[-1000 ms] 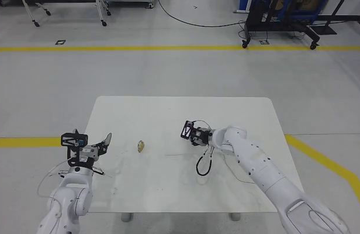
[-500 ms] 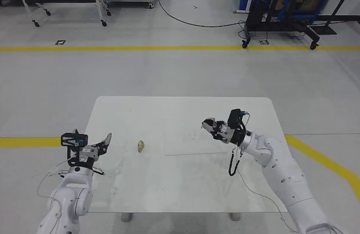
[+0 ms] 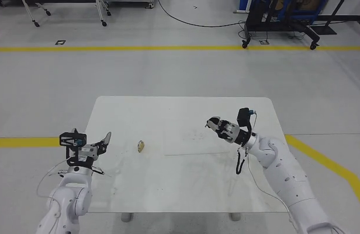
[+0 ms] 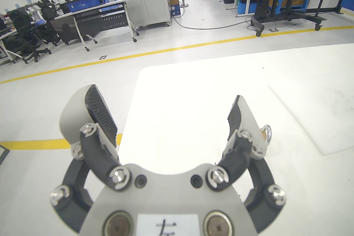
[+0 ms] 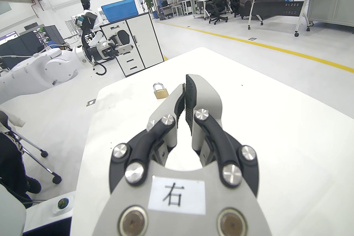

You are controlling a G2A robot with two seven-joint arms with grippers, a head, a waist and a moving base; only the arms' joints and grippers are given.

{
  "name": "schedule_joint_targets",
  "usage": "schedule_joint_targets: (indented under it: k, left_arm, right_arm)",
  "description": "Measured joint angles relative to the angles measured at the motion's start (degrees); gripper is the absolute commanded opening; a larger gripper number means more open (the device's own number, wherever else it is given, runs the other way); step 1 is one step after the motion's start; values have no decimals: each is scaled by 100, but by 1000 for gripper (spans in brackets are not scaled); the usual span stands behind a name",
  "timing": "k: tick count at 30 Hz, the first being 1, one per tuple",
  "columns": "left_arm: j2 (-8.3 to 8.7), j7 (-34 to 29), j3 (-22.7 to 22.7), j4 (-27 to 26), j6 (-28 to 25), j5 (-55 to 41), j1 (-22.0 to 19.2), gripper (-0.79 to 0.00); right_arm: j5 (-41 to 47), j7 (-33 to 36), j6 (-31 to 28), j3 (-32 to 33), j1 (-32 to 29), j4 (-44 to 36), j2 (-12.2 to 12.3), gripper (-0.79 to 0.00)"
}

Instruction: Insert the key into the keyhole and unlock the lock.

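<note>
Top view has the brass lock (image 3: 141, 145) lying on the white bench (image 3: 180, 187), in the left half, about halfway between the left edge and the middle and roughly midway between the near and far edges. In the right wrist view the lock (image 5: 160, 90) lies flat with its silver shackle pointing toward the bench's left edge.

The left pincer (image 4: 166, 101) is spread wide, its ribbed pads (image 4: 99, 112) facing each other with nothing between them. It sits at the left edge of the bench, one finger above the floor and the other above the bench top, and it points along that edge toward the far side. The lock is near it but apart from it.

The right pincer (image 5: 185, 87) is closed, fingers pressed together along their dark pads (image 5: 189, 98); whether anything is pinched between them cannot be told. From above, it (image 3: 213, 123) hovers over the right half of the bench, toward the far edge, with its tips turned toward the lock and well apart from it.

A black cable (image 3: 239, 165) loops down from the right wrist over the bench. A thin white sheet (image 4: 318, 121) lies on the bench top. A yellow line (image 3: 168, 48) runs across the floor beyond the far edge.
</note>
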Motion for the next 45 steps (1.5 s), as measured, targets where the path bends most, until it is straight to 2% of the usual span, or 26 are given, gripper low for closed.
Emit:
schedule_joint_targets:
  k: [2,4,7,11,15,19,24,27,32,42,44,45]
  left_arm:
    - [-20,-98,-114,-106,-371,-826,48,0]
    - [-31,-565,-209,-224,-964,-2254,1,0]
    - [-12,-1532,-351,-204,-1489,-4183,-280,0]
    - [4,-2628,-303,-250,-1518,-6079,-730,0]
    - [-15,-3419,119,-326,-1270,-7460,-1177,0]
    - [-70,-3709,834,-74,-1097,-7716,-1648,0]
    - [-171,-3962,1644,786,-1094,-8037,-2434,0]
    - [-225,-4006,2020,1157,-1249,-8005,-2724,0]
    - [-294,-3847,2467,1456,-1527,-7764,-2854,0]
    - [-383,-3778,2930,1748,-1890,-7625,-3096,-3]
    - [-395,-3708,2998,1761,-1880,-7487,-3133,-34]
    - [-403,-3655,3041,1768,-1870,-7379,-3156,-89]
  right_arm:
    - [0,0,0,0,0,0,0,-785]
    - [0,0,0,0,0,0,0,-785]
    - [0,0,0,0,0,0,0,-785]
    - [0,0,0,0,0,0,0,-785]
    - [0,0,0,0,0,0,0,-785]
    - [0,0,0,0,0,0,0,-785]
    - [3,5,10,-5,-7,-10,-1,-785]
    - [248,62,15,-109,-103,-186,-16,-785]
    - [1273,398,-1,-303,-106,-210,27,-785]
    - [3871,2194,0,-845,156,-182,199,-785]
    - [4212,2476,0,-925,198,-173,218,-785]
    - [4438,2663,0,-984,216,-188,228,-785]
